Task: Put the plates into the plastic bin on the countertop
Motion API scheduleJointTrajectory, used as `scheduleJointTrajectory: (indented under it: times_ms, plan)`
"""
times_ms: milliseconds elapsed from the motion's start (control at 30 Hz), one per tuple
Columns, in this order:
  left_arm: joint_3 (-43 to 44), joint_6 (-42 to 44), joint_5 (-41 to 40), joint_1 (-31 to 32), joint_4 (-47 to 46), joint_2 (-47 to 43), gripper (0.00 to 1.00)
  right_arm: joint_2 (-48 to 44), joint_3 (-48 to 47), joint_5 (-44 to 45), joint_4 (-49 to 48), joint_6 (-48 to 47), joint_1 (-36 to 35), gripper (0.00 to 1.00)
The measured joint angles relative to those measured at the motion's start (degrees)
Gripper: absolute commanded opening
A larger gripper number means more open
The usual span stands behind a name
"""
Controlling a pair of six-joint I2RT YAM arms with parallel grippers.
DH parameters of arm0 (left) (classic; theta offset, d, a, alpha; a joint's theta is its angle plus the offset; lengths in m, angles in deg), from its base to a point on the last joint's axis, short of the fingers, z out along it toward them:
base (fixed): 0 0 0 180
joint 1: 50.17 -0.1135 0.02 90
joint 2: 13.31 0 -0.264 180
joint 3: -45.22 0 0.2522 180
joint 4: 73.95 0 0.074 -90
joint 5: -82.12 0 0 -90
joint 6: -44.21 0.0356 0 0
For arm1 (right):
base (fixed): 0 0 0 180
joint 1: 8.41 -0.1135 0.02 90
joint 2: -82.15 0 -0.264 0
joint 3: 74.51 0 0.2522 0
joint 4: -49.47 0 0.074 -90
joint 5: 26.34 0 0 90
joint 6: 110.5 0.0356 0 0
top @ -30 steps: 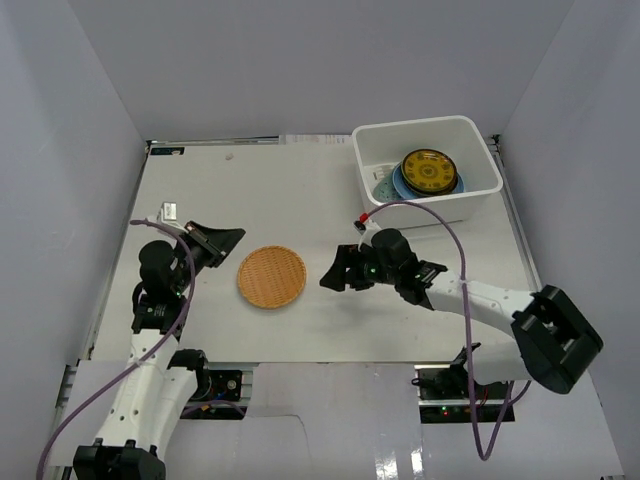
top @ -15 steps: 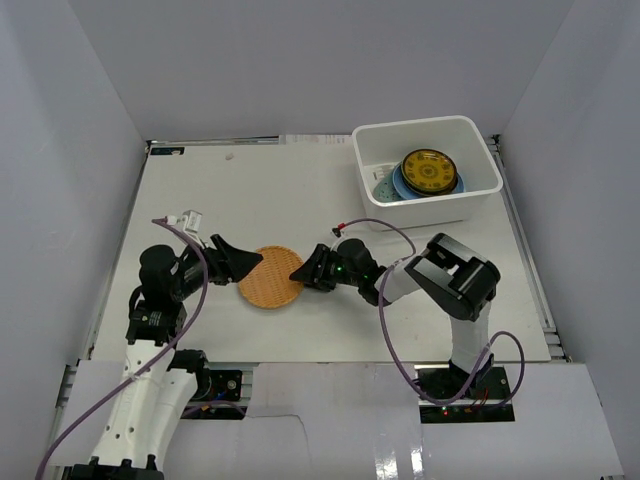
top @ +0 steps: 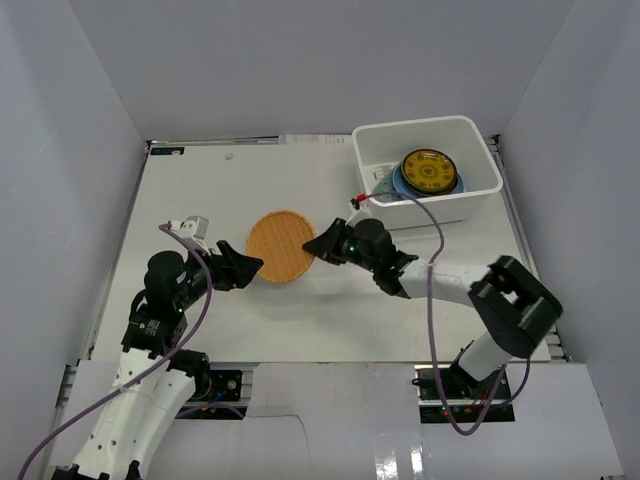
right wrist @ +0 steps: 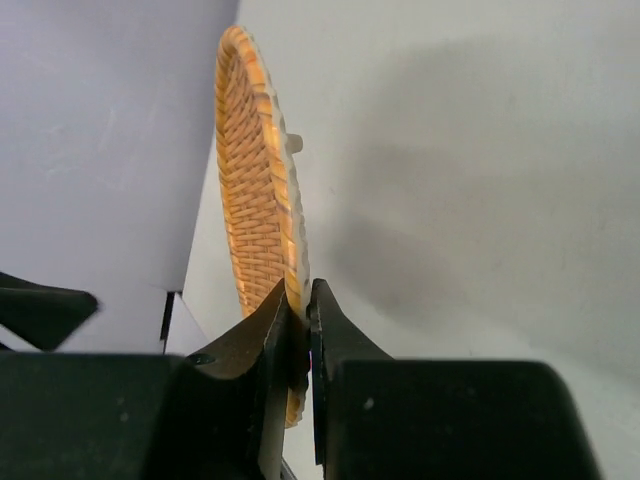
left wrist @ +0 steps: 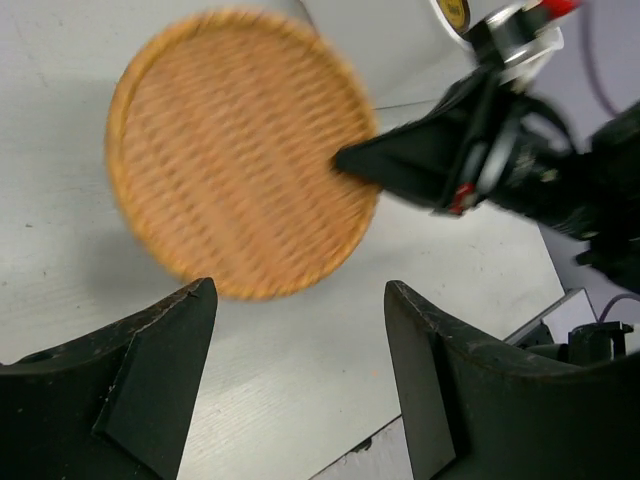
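While the woven orange plate (top: 278,247) sits near the middle of the table (top: 200,190), the right arm (top: 440,278) is the one that has it. The right jaws are closed narrow on the rim at the plate's 3 o'clock edge. In the right wrist view the rim is pinched between them and the plate shows almost edge-on, though it is held roughly flat. Whether its far edge touches the table I cannot tell.

The left arm (top: 165,290) is at the plate's 8 o'clock side, just beside the rim. The left jaws are spread wide and hold nothing, so that arm looks to be clear of the grip.

The plate is round, so it has no long axis to line up; only its tilt matters. The plastic bin (top: 428,213) lies toward 2 o'clock from the plate, on the right arm's own side, with open table between them. The carry probably runs that way, rising enough to pass over the near wall.

Inside the bin a patterned yellow plate (top: 430,170) rests on a light blue plate (top: 399,186). Something pale shows at the blue plate's 9 o'clock edge, too hidden to name. The bin's 9 o'clock part looks to have the most room.
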Motion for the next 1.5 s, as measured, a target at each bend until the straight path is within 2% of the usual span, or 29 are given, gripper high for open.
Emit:
scheduleJointTrajectory:
  times_ms: [133,167,333,433,500,733,833,867,933,967,1000,1033,1067,1133,1300,1500]
  plan:
    - [0.33,-0.02,-3.61,1.95,0.90,-1.38,0.81,-12.79,-7.37,3.91,10.12,-10.38,4.90,0.08]
    - [0.33,-0.02,-4.13,2.43,1.09,-1.64,0.98,-15.91,-10.78,4.26,13.46,-13.49,8.52,0.08]
    - [0.33,-0.22,-4.44,4.37,1.18,-2.60,0.98,-20.20,-19.45,5.25,19.87,-20.76,26.95,0.08]
    - [0.31,-0.24,-4.00,5.20,1.14,-2.99,0.98,-16.98,-23.91,6.03,23.91,-23.26,36.59,0.08]
    - [0.28,-0.22,-3.91,5.64,1.11,-3.15,0.98,-12.72,-26.56,4.85,26.36,-24.20,39.95,0.08]
    - [0.07,-0.26,-3.19,6.64,0.68,-3.23,0.98,2.01,-31.89,0.28,36.39,-24.68,44.15,0.09]
    - [-0.04,-0.24,-3.19,6.78,0.68,-3.23,0.98,3.82,-31.89,0.22,40.11,-24.65,44.44,0.20]
    - [-0.04,-0.24,-3.19,6.80,0.68,-3.23,0.98,3.89,-31.89,0.26,40.92,-24.52,44.46,0.31]
    - [-0.09,-0.24,-3.21,6.88,0.68,-3.26,0.98,3.78,-31.91,0.55,41.16,-24.17,44.46,0.45]
    - [-0.11,-0.24,-3.21,6.95,0.68,-3.23,0.98,3.67,-31.91,0.74,41.11,-24.15,44.46,0.60]
    - [-0.13,-0.24,-3.21,7.02,0.68,-3.23,0.98,3.56,-31.95,1.03,41.29,-24.22,44.46,0.70]
    - [-0.15,-0.24,-3.21,7.02,0.68,-3.23,0.98,3.52,-32.02,1.22,41.42,-24.24,44.46,0.88]
    - [-0.20,-0.26,-3.21,7.02,0.66,-3.23,0.98,3.52,-32.48,1.66,42.16,-24.50,44.46,0.96]
    - [-0.37,-0.26,-3.21,7.06,0.59,-3.21,0.98,3.41,-34.40,2.91,43.12,-25.57,44.37,0.90]
    - [-0.46,-0.24,-3.23,7.06,0.59,-2.67,0.98,-0.15,-36.30,8.31,46.36,-26.82,44.41,0.90]
    - [-0.46,-0.09,-3.37,7.06,0.63,-1.25,0.98,-15.23,-27.19,11.50,44.13,-26.56,44.41,0.90]
